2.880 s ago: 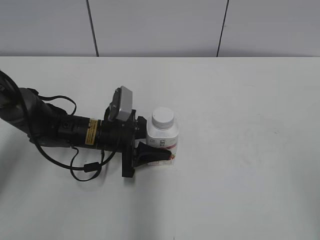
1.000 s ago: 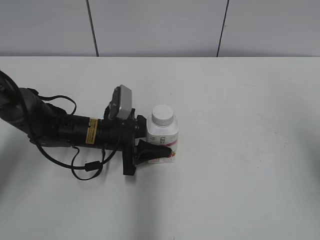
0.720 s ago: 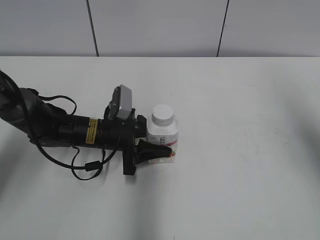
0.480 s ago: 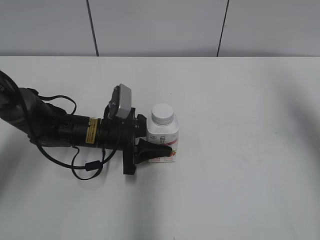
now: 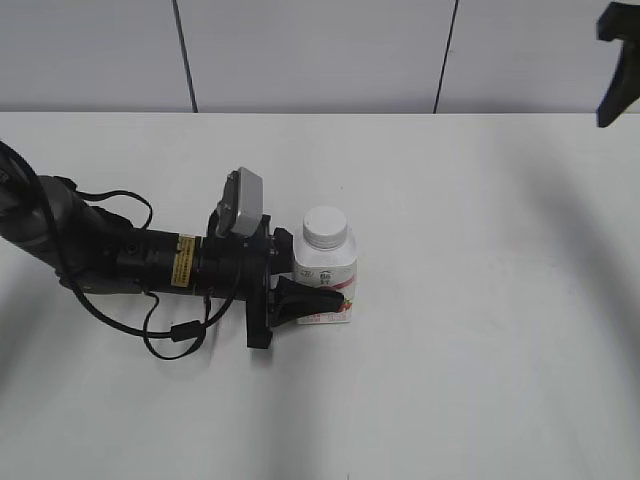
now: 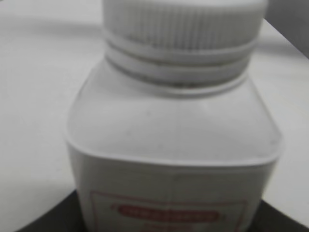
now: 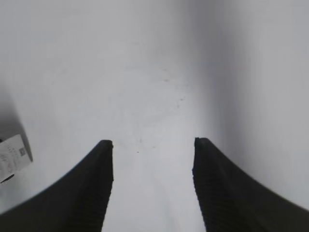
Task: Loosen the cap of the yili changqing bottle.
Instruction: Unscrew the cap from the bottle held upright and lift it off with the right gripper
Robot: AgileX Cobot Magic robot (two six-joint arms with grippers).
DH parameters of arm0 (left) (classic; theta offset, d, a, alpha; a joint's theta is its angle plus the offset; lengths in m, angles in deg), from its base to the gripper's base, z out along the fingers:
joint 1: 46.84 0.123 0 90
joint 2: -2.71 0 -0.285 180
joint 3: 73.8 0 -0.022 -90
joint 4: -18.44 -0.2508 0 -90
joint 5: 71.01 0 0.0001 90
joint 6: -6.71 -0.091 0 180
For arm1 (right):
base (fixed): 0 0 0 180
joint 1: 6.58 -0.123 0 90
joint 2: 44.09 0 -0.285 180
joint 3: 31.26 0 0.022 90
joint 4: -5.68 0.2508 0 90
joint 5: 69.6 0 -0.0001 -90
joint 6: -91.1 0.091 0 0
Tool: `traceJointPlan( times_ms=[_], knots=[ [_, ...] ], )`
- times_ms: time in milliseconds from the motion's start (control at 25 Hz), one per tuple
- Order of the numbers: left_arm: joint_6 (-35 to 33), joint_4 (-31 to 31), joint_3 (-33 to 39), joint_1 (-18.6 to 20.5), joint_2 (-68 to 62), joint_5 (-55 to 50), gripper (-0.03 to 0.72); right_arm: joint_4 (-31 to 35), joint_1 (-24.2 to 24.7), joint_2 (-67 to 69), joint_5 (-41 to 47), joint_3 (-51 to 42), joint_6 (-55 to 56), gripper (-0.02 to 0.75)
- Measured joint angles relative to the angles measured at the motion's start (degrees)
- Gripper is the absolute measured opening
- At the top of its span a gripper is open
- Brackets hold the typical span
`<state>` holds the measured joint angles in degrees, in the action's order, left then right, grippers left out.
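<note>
We see the yili changqing bottle [image 5: 325,272] standing upright on the white worktop [image 5: 480,300], a little left of the centre of the exterior frame, its long axis vertical and its neck pointing up. The cap [image 5: 326,229] sits on top of the neck, flat face upward, with its ribbed side filling the upper edge of the left wrist view [image 6: 183,24].

The left tool [image 5: 305,290] reaches in from the left of the frame, lying low along the worktop, and is clamped on the bottle's lower body. One dark finger [image 5: 310,301] crosses the front of the red label near the base; the other is hidden behind the bottle. The cap stands clear above the tool, untouched. In the left wrist view the bottle fills the frame, blurred, with dark finger edges at the bottom corners.

The right tool [image 5: 618,60] shows only as a dark shape at the upper right corner of the exterior frame, well apart from the bottle. In its own wrist view [image 7: 152,164] the two fingers stand apart over bare worktop, holding nothing.
</note>
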<state>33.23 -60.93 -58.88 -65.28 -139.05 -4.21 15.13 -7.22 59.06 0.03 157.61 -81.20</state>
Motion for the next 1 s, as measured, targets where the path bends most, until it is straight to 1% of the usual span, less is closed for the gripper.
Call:
traceJointPlan(
  times_ms=[280,560,720,1000],
  knots=[
    [0.0,0.1,0.0,0.0,0.0,0.0,0.367,0.8,-12.6,4.8,0.1,0.1,7.6,0.426],
    [0.0,0.0,0.0,0.0,0.0,0.0,0.366,5.1,-23.1,9.5,0.0,1.8,12.2,0.426],
    [0.0,-0.1,0.0,0.0,0.0,0.0,0.365,5.9,-27.0,12.9,0.1,5.7,13.5,0.426],
    [0.0,-0.1,0.0,0.0,0.0,0.0,0.365,6.4,-31.5,19.1,0.1,13.0,14.5,0.426]
  ],
)
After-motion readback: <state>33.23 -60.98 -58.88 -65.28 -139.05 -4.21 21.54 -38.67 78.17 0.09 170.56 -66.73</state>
